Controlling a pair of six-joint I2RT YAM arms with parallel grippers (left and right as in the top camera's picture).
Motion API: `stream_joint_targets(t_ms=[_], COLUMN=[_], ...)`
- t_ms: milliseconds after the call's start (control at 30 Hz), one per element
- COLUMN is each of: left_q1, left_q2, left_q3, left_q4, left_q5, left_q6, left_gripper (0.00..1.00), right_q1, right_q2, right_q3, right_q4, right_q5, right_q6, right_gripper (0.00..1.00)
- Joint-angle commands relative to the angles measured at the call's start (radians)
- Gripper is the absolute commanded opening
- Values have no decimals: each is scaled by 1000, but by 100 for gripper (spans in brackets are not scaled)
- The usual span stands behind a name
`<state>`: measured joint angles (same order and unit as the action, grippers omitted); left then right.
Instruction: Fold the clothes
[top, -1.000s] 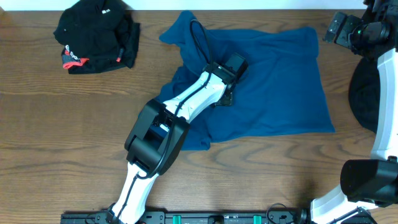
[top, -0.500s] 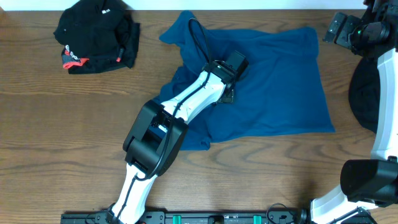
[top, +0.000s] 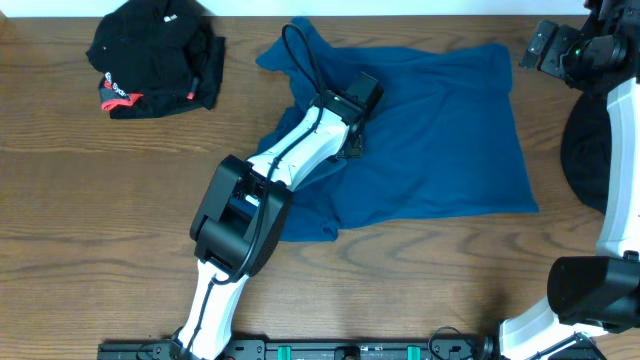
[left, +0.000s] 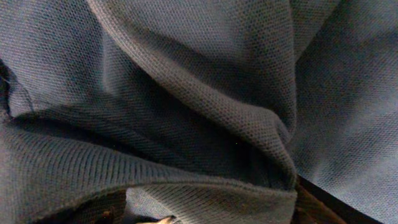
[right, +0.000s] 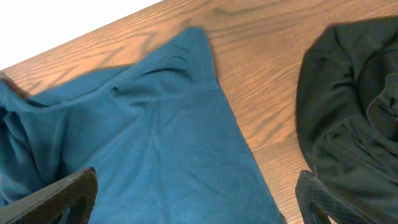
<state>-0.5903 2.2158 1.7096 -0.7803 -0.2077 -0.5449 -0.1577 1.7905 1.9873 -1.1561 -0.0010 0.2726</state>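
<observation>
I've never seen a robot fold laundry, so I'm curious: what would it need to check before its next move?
1. Left gripper holding the blue shirt: cannot tell; cloth fills its camera.
2. Right gripper open and empty: ok.
3. Shirt lying flat: not ok; its left side is bunched.
4. Black garment apart from the shirt: ok.
5. Black pile apart from the shirt: ok.

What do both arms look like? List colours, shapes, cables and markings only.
Left arm: white tubular links, bulky black joint housings, a black cable looping near the wrist. Right arm: same white and black, with a small green light. Its fingers are dark. No markings readable.
</observation>
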Motion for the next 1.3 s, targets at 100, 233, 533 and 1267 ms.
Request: stream_joint_targets(t_ms=[100,233,533,1267], left_q1=[3,3,3,390], left_q2=[-29,-29,-40,-151], left_q3=[-2,-3,6,19], left_q4=[-3,-3,-23,108], left_q5=[18,17,-46,-257], left_q6=[-6,-6,66,348], left_gripper=[72,59,9,6], right_q1=[-5,-5,-5,2], right_q2=[-23,-23,-23,-23], right_q3=[0,0,0,0], right_q4=[-4,-4,-4,-49], right_q5=[11,11,11,-15], right_q6=[-20,-20,-19,-19], right_gripper=[99,99,99,99])
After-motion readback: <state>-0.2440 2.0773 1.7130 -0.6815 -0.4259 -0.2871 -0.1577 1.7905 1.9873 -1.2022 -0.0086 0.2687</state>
